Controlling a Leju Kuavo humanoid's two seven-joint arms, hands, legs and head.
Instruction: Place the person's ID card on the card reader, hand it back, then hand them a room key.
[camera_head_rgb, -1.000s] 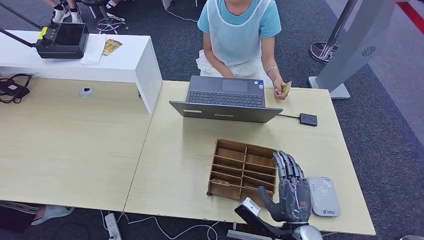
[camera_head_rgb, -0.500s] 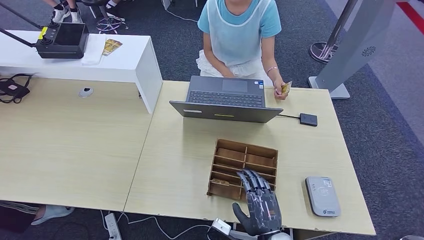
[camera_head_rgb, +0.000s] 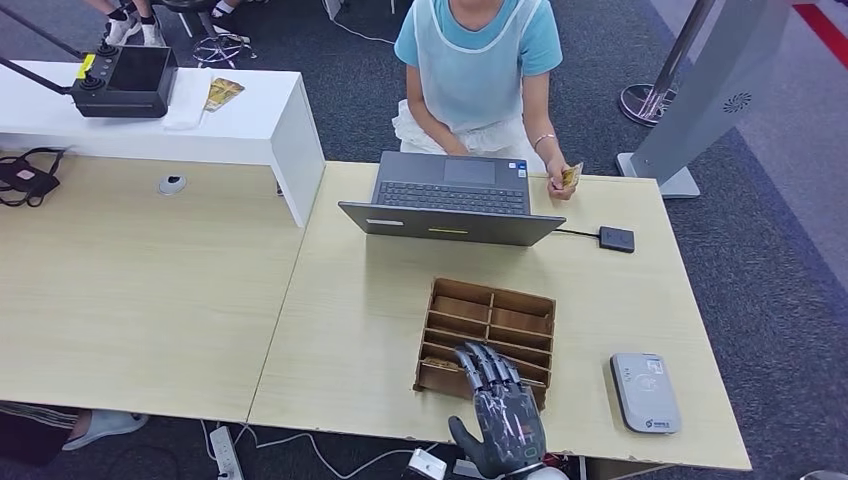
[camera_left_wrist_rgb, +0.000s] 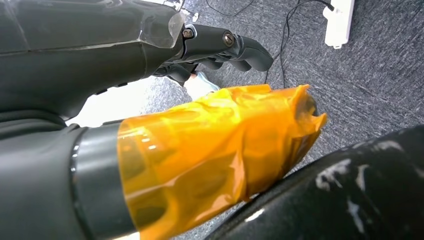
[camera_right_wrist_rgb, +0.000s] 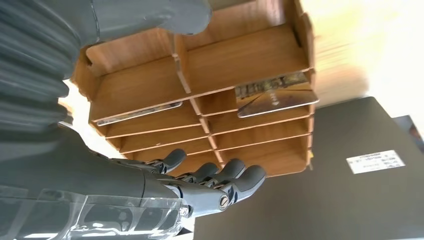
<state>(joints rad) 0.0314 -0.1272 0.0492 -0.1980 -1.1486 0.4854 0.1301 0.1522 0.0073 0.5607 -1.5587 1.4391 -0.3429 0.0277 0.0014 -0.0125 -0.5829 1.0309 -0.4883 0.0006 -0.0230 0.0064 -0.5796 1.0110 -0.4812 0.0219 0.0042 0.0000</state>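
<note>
- Gold-toned and small, the ID card (camera_head_rgb: 571, 175) is pinched in the person's hand (camera_head_rgb: 558, 183) at the far edge of the tabletop (camera_head_rgb: 350, 330), just right of the open laptop (camera_head_rgb: 452, 197) and well apart from the robot.
- The white card reader (camera_head_rgb: 645, 392) lies flat at the near right corner of the tabletop, nothing on it.
- The right hand (camera_head_rgb: 503, 413) hovers over the near edge of the wooden card rack (camera_head_rgb: 488, 337), fingers spread apart, holding nothing.
- From the right wrist view, a key card (camera_right_wrist_rgb: 275, 95) lies in one slot of the rack, and another thin card (camera_right_wrist_rgb: 137, 113) in the neighbouring slot; the remaining slots look bare.
- The left hand (camera_left_wrist_rgb: 220, 47) hangs below the desk over grey carpet, its fingers open.
- My read: the ID step is not done, since the card has neither reached the robot nor the reader.
- The next move calls for the right hand to reach out across the tabletop, past the rack and laptop, to take the card from the person; alternatively, it may dip into the rack for a key card.
- A small black box (camera_head_rgb: 617, 238) on a cable sits right of the laptop.
</note>
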